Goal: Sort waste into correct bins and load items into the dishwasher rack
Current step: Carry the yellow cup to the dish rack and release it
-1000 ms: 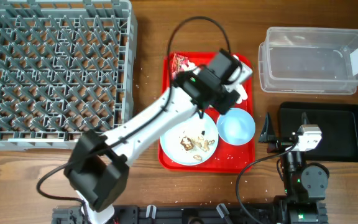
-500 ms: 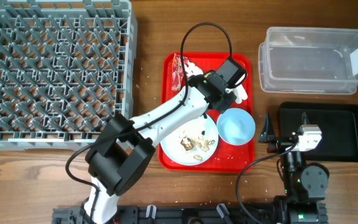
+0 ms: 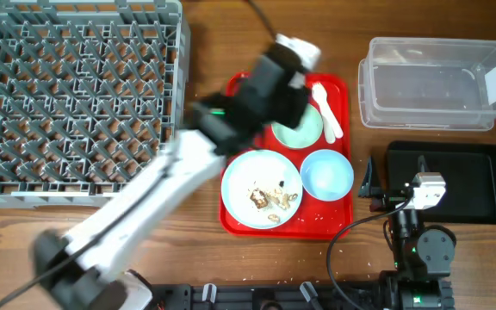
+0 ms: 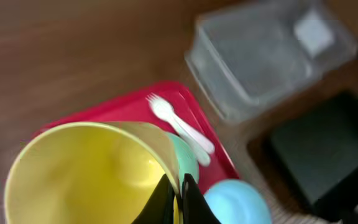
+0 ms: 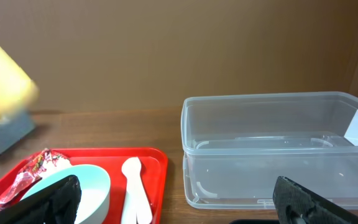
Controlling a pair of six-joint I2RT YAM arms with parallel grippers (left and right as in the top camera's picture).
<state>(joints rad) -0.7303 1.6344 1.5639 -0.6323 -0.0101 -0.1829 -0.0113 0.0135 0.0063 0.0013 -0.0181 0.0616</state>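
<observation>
Left gripper (image 4: 178, 196): jaws clamped on the rim of the yellow cup (image 4: 86, 174), held in the air over the red tray (image 3: 341, 205); the arm is blurred overhead.
Right gripper (image 5: 179, 208): jaws wide apart, holding nothing, parked at the tray's 3 o'clock.
On the tray: plate (image 3: 261, 179) with food scraps (image 3: 269, 198) at 7 o'clock, blue bowl (image 3: 326, 172) at 4 o'clock, green bowl (image 3: 300, 127) near centre, white fork and spoon (image 3: 327, 108) at 1 o'clock, wrapper (image 5: 33, 171) at 11 o'clock.
Dishwasher rack (image 3: 76, 99): 9 o'clock of the tray.
Clear tub (image 3: 433, 82): 2 o'clock.
Black tray (image 3: 468, 185): 3 o'clock.
</observation>
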